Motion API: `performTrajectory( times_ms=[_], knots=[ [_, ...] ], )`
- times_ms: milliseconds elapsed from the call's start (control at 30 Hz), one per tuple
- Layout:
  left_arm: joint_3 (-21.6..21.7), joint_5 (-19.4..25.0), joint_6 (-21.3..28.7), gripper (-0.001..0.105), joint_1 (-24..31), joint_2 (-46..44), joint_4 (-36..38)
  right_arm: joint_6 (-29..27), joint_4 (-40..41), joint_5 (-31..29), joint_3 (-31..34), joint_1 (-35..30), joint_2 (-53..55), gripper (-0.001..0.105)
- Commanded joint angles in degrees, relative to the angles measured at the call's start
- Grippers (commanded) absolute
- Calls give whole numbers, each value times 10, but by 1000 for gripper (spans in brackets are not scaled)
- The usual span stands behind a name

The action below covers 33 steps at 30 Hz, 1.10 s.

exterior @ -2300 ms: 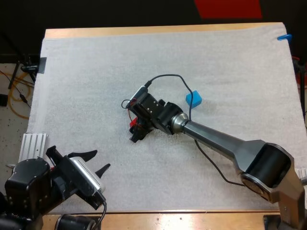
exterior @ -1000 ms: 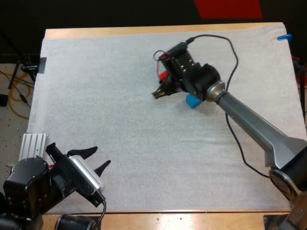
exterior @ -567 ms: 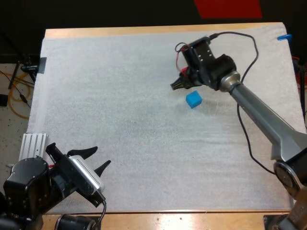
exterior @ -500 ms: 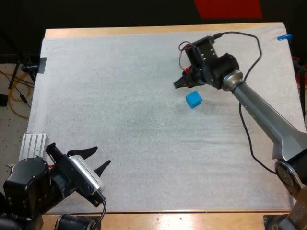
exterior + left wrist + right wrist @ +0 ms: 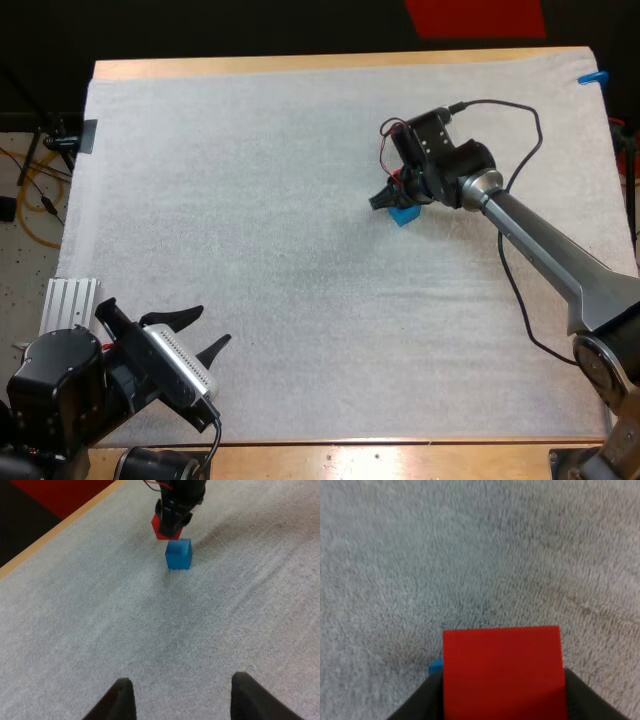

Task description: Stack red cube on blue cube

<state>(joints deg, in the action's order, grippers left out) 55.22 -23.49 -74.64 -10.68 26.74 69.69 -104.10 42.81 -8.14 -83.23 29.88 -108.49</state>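
My right gripper (image 5: 392, 195) is shut on the red cube (image 5: 502, 672), its fingers (image 5: 577, 695) pressing on both sides. In the left wrist view the red cube (image 5: 165, 526) hangs just over the blue cube (image 5: 178, 554), set a little toward the cube's far left side; I cannot tell if they touch. From above, the blue cube (image 5: 405, 215) peeks out under the right gripper, right of the mat's centre. A blue sliver (image 5: 436, 666) shows beside the red cube. My left gripper (image 5: 195, 335) is open over the mat's near left corner, its fingers (image 5: 120, 700) wide apart.
The white mat (image 5: 250, 200) covers the wooden table (image 5: 300, 64). A ribbed metal block (image 5: 68, 303) lies at the mat's left edge near my left arm. My right arm (image 5: 540, 250) stretches across the mat's right half.
My right gripper carried the red cube from the mat's middle toward the far side, then came back down over the blue cube. The left arm has not moved.
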Motion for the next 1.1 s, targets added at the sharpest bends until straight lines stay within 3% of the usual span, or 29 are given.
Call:
performTrajectory(
  times_ms=[0, 233, 733, 800, 933, 1067],
  knots=[
    [1, -4, 1, 44, -1, -1, -9, 4, -10, 5, 5, 0, 6, 32],
    [1, -4, 1, 44, -1, -1, -9, 4, -46, 15, 39, 1, 6, 32],
    [1, -4, 1, 44, -1, -1, -9, 5, -44, 30, 49, 1, 6, 33],
    [1, -4, 1, 44, -1, -1, -9, 13, -43, 28, 49, 1, 6, 40],
    [1, -4, 1, 44, -1, -1, -9, 15, -49, 29, 49, 1, 6, 68],
    [1, -4, 1, 44, -1, -1, -9, 14, -49, 11, 49, 1, 6, 73]
  ],
)
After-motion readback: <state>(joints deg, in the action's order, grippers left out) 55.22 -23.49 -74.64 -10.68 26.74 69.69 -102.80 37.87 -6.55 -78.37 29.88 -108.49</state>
